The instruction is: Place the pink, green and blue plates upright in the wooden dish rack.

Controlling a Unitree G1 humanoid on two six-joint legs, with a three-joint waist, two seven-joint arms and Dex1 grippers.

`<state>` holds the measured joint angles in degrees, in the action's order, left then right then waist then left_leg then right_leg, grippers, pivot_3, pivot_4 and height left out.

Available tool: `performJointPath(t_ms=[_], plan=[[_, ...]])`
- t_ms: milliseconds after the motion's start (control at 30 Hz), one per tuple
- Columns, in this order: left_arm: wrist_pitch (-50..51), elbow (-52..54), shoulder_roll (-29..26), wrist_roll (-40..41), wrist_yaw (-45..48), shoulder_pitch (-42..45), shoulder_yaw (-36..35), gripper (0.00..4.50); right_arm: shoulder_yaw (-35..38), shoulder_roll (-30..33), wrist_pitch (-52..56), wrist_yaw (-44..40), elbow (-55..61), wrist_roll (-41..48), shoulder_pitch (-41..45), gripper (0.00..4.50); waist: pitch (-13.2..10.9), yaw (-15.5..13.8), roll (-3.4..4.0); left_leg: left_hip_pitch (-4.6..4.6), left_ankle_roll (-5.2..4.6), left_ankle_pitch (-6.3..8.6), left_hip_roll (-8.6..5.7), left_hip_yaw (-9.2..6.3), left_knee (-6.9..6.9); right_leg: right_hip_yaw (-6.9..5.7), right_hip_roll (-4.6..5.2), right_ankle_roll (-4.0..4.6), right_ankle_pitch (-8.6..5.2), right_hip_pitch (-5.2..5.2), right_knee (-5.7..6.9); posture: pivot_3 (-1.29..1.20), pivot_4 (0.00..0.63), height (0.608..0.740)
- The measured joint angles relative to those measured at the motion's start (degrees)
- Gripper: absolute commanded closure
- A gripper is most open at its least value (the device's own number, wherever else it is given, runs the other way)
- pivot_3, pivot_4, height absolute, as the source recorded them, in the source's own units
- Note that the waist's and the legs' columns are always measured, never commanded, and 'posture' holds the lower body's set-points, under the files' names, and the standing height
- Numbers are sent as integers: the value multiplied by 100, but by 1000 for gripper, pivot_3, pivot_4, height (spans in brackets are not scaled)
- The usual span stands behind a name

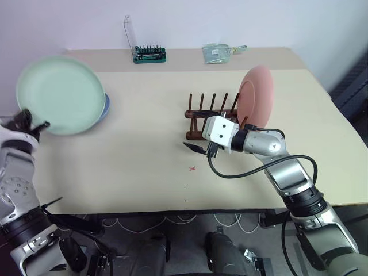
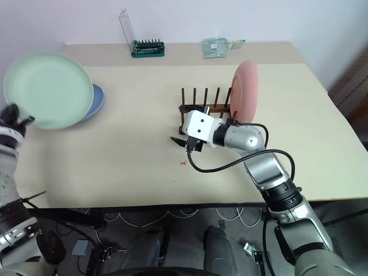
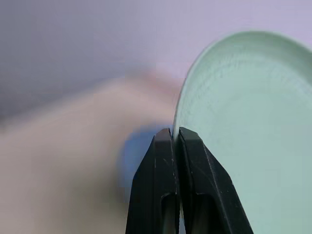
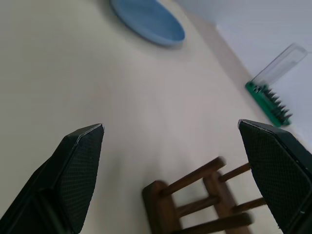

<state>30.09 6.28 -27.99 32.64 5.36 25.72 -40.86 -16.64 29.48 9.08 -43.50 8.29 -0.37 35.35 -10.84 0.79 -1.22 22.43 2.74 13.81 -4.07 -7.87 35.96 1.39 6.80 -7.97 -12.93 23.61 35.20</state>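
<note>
my left gripper [image 3: 174,139] is pinched tight on the rim of the green plate [image 1: 60,95], which hangs tilted at the upper left of the head view, lifted above the blue plate [image 1: 104,107] that lies flat on the table [image 1: 144,155]. the wooden dish rack [image 1: 210,118] sits well apart toward centre right, so the plate has to travel rightward across the frame, and i judge its face must turn edge-on to the peg rows. the pink plate [image 1: 255,95] already stands upright at the rack's right end; free slots lie to its left. my right gripper [image 1: 196,148] hovers just beside the rack's near left corner, jaws wide and empty, far nearer the rack than my left. most of the blue plate is hidden behind the green one, and the right wrist covers the rack's front rail.
</note>
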Motion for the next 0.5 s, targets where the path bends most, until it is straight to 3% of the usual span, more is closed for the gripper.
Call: performJointPath(t_ms=[300,500], plan=[[48,591,393,-638,-287,922,2042,4453,-270,-180,-1390,691,-803,-1320,868,0,0,26,-1,0,11,-7,-1,1,-1,1,-1,0,0,2,-1,0,150,740],[562,694,938,-699,-715,1443,2536,4453,-490,-387,-2014,988,-1200,-1907,1074,0,0,37,-1,0,22,-14,-1,1,-3,2,-2,-1,0,4,1,0,150,740]])
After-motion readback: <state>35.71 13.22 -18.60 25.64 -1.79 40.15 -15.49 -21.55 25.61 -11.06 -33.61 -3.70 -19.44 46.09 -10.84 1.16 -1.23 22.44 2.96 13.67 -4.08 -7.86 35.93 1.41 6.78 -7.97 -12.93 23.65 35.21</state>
